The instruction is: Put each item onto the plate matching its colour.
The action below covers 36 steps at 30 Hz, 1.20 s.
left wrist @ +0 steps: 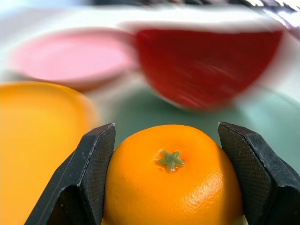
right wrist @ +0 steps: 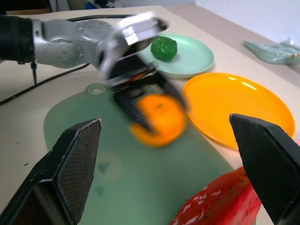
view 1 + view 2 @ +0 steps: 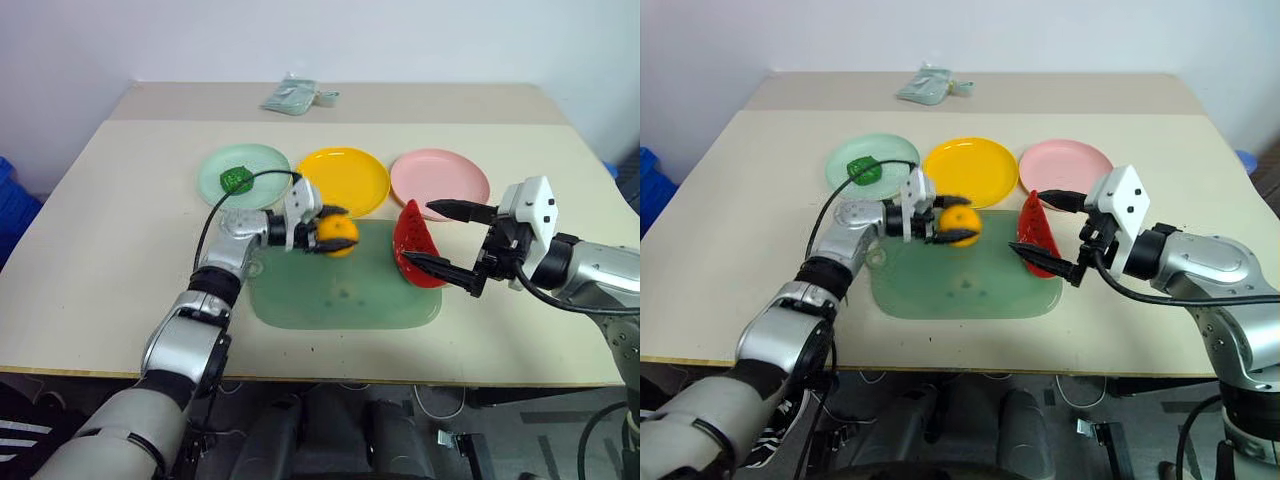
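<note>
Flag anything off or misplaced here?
Nothing spilled or damaged. Only oddity: the pouch at the table's far edge, away from the plates. The green vegetable sits on the green plate; the left gripper is shut on the orange; the watermelon is on the board.

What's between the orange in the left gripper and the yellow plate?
Nothing visible. The left gripper is shut on the orange above the cutting board, right beside the near rim of the yellow plate, which is bare. The watermelon wedge sits off to the other side.
</note>
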{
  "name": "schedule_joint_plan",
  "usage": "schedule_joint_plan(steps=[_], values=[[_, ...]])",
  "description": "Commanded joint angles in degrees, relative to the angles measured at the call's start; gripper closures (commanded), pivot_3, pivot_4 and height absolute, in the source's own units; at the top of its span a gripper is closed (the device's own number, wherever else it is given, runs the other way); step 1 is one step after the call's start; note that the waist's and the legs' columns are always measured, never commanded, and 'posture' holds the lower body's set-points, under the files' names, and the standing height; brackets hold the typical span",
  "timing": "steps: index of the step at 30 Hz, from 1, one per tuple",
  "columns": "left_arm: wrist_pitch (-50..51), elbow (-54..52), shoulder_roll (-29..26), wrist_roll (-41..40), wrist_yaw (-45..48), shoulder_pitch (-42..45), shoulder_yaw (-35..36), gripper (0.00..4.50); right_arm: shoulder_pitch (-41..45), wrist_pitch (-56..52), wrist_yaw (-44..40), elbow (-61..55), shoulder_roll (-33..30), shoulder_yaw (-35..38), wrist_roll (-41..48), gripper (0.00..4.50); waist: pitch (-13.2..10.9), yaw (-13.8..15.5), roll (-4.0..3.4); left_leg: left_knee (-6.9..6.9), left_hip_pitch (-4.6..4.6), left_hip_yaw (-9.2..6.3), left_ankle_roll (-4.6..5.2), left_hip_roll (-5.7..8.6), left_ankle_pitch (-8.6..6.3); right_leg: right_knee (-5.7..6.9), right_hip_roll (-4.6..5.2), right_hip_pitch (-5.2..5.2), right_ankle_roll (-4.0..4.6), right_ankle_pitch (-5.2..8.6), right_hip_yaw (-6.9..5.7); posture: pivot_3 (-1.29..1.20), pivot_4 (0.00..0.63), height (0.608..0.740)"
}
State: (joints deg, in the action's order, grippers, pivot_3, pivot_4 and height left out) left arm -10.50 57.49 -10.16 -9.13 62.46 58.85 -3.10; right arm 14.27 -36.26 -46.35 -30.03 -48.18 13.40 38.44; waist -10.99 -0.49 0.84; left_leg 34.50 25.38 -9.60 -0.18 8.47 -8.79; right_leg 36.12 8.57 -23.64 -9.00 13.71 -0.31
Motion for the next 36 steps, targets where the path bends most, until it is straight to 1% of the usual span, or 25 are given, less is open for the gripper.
schedule_joint_plan(steps=[1, 3, 5, 7, 9, 10, 11, 12, 13, 17, 18, 21, 24, 25, 26, 29, 30, 31, 34, 36], values=[[0.03, 5.65, 0.62, -1.72, -11.73, 8.02, 5.77, 1.6, 1.38, 1.51, 1.08, -0.58, 0.51, 0.41, -0.72, 0.0, 0.0, -0.06, 0.0, 0.04, 0.02, 0.0, 0.04, 0.01, -0.02, 0.01, 0.0, 0.0, -0.03, 0.02, 0.0, 0.0, 0.15, 0.74], [-0.9, 10.0, 0.97, 0.85, -20.36, 10.71, 6.07, 1.6, 2.34, 1.89, 1.98, -0.39, 0.76, 0.0, -1.48, 0.0, 0.0, -0.21, 0.0, 0.14, 0.01, 0.02, 0.11, 0.02, -0.08, 0.02, 0.01, 0.06, -0.08, 0.05, 0.0, 0.0, 0.15, 0.74], [-0.41, 13.19, 1.64, 1.97, -25.86, 12.37, 6.53, 1.6, 3.31, 1.68, 2.7, -0.37, 1.07, -0.13, -1.55, 0.0, 0.01, -0.27, -0.02, 0.22, 0.0, 0.07, 0.16, 0.03, -0.13, 0.02, 0.02, 0.1, -0.11, 0.06, 0.0, 0.0, 0.15, 0.74], [0.73, 15.17, 2.78, 2.21, -28.12, 13.32, 7.09, 1.6, 3.74, 1.22, 3.11, -0.73, 1.16, -0.16, -1.4, 0.0, 0.01, -0.17, -0.02, 0.26, -0.01, 0.07, 0.18, 0.04, -0.14, 0.02, 0.02, 0.14, -0.13, 0.05, 0.0, 0.0, 0.15, 0.74], [1.86, 16.25, 3.88, 2.18, -27.06, 13.78, 7.54, 1.6, 3.71, 1.05, 3.37, -1.2, 1.13, -0.14, -1.4, 0.0, 0.0, -0.06, -0.01, 0.29, 0.01, 0.05, 0.18, 0.07, -0.14, 0.02, 0.02, 0.15, -0.16, 0.04, 0.0, 0.0, 0.15, 0.74], [1.38, 16.67, 4.43, 3.32, -27.94, 13.86, 6.91, 1.6, 3.61, 0.78, 3.64, -1.65, 1.07, -0.05, -1.25, 0.0, 0.0, 0.01, 0.0, 0.31, 0.02, 0.05, 0.18, 0.1, -0.14, 0.02, 0.02, 0.15, -0.18, 0.03, 0.0, 0.0, 0.15, 0.74], [1.57, 16.99, 5.04, 3.17, -27.5, 13.96, 7.37, 0.56, 3.45, 0.5, 3.97, -2.05, 0.97, 0.08, -1.11, 0.0, -0.01, 0.04, 0.01, 0.34, 0.06, 0.02, 0.19, 0.12, -0.14, 0.02, 0.03, 0.15, -0.22, 0.01, 0.0, 0.0, 0.15, 0.74], [1.38, 17.19, 5.29, 3.61, -28.06, 14.06, 7.4, 0.16, 3.31, 0.33, 4.29, -2.38, 0.88, 0.22, -1.08, 0.0, 0.0, 0.03, 0.01, 0.38, 0.09, 0.01, 0.2, 0.14, -0.15, 0.02, 0.04, 0.15, -0.24, -0.01, 0.0, 0.0, 0.15, 0.74], [0.52, 17.25, 5.19, 4.57, -29.2, 14.1, 6.99, 0.07, 3.15, -0.03, 4.58, -2.7, 0.83, 0.51, -0.78, 0.0, 0.0, -0.02, 0.01, 0.41, 0.1, 0.01, 0.22, 0.15, -0.16, 0.02, 0.05, 0.15, -0.26, -0.02, 0.0, 0.0, 0.15, 0.74], [-1.66, 16.87, 4.1, 6.14, -31.24, 14.53, 7.24, 0.07, 2.85, -0.57, 5.22, -3.08, 0.55, 0.9, -0.56, 0.0, 0.0, -0.28, 0.0, 0.46, 0.07, 0.03, 0.24, 0.13, -0.18, 0.02, 0.04, 0.18, -0.26, -0.02, 0.01, 0.0, 0.15, 0.74], [-2.33, 16.46, 3.91, 5.74, -29.66, 14.71, 7.65, 0.07, 2.93, -0.56, 5.45, -2.86, 0.5, 0.68, -1.01, 0.0, 0.0, -0.29, 0.0, 0.46, 0.07, 0.03, 0.24, 0.13, -0.18, 0.02, 0.04, 0.18, -0.26, -0.02, 0.01, 0.0, 0.15, 0.74], [-5.28, 13.98, 3.17, 3.62, -18.86, 14.46, 8.4, 0.07, 4.27, -1.61, 6.93, -0.72, 0.29, -1.17, -3.07, 0.0, 0.0, -0.18, 0.0, 0.47, 0.08, 0.04, 0.24, 0.14, -0.18, 0.02, 0.04, 0.17, -0.26, -0.02, 0.01, 0.0, 0.15, 0.74], [-4.77, 9.64, 1.46, -1.04, -3.37, 12.99, 10.07, 0.07, 6.59, -3.93, 9.1, 2.41, 0.04, -3.4, -5.72, 0.0, 0.0, -0.2, 0.0, 0.49, 0.08, 0.06, 0.24, 0.14, -0.18, 0.01, 0.05, 0.19, -0.26, -0.03, 0.01, 0.0, 0.15, 0.74], [-4.89, 6.77, 0.08, -2.63, 3.92, 11.4, 9.93, 0.07, 7.36, -5.07, 9.77, 3.19, -0.33, -4.64, -6.93, 0.0, 0.0, -0.22, -0.01, 0.49, 0.08, 0.06, 0.24, 0.14, -0.18, 0.01, 0.05, 0.19, -0.25, -0.03, 0.01, 0.0, 0.15, 0.74], [-1.64, 3.8, -1.65, -4.85, 11.86, 9.73, 9.91, 0.07, 8.03, -5.7, 10.05, 3.43, -0.63, -5.92, -8.0, 0.0, 0.02, -0.43, -0.06, 0.48, 0.08, 0.06, 0.24, 0.13, -0.18, 0.01, 0.04, 0.18, -0.25, -0.03, 0.01, 0.0, 0.15, 0.74], [7.38, -5.44, -7.55, -8.52, 25.46, 3.3, 8.54, 0.07, 11.55, -10.92, 13.36, 3.27, 1.51, -8.03, -7.69, 0.0, 0.08, -1.4, -0.2, 0.4, 0.04, 0.11, 0.24, 0.07, -0.2, 0.04, 0.02, 0.12, -0.21, -0.04, 0.04, 0.0, 0.15, 0.74], [11.51, -9.92, -10.35, -10.57, 27.9, 0.31, 6.75, 0.07, 12.49, -12.68, 14.6, 3.45, 1.67, -9.05, -8.6, 0.0, 0.09, -1.93, -0.22, 0.36, 0.03, 0.1, 0.25, 0.06, -0.2, 0.06, 0.02, 0.1, -0.21, -0.04, 0.06, 0.0, 0.15, 0.74], [12.49, -13.32, -12.15, -11.52, 29.41, -2.19, 6.4, 0.07, 12.89, -13.99, 15.12, 3.41, 1.57, -9.6, -9.12, 0.0, 0.08, -2.21, -0.23, 0.34, 0.01, 0.09, 0.25, 0.06, -0.19, 0.08, 0.01, 0.08, -0.2, -0.03, 0.07, 0.0, 0.15, 0.74], [15.84, -19.75, -15.67, -13.31, 30.04, -6.61, 6.07, 0.07, 13.25, -17.9, 16.17, 2.98, 1.01, -9.74, -9.44, 0.0, 0.06, -1.65, -0.21, 0.33, 0.03, 0.03, 0.24, 0.06, -0.19, 0.09, -0.01, 0.06, -0.18, -0.04, 0.1, 0.0, 0.15, 0.74], [18.74, -22.39, -18.34, -14.29, 29.95, -8.78, 7.34, 0.07, 13.88, -22.49, 17.99, 3.15, 2.15, -8.88, -8.35, 0.0, 0.06, -0.65, -0.2, 0.41, 0.07, -0.02, 0.25, 0.11, -0.19, 0.08, 0.01, 0.09, -0.19, -0.04, 0.1, 0.0, 0.15, 0.74]])
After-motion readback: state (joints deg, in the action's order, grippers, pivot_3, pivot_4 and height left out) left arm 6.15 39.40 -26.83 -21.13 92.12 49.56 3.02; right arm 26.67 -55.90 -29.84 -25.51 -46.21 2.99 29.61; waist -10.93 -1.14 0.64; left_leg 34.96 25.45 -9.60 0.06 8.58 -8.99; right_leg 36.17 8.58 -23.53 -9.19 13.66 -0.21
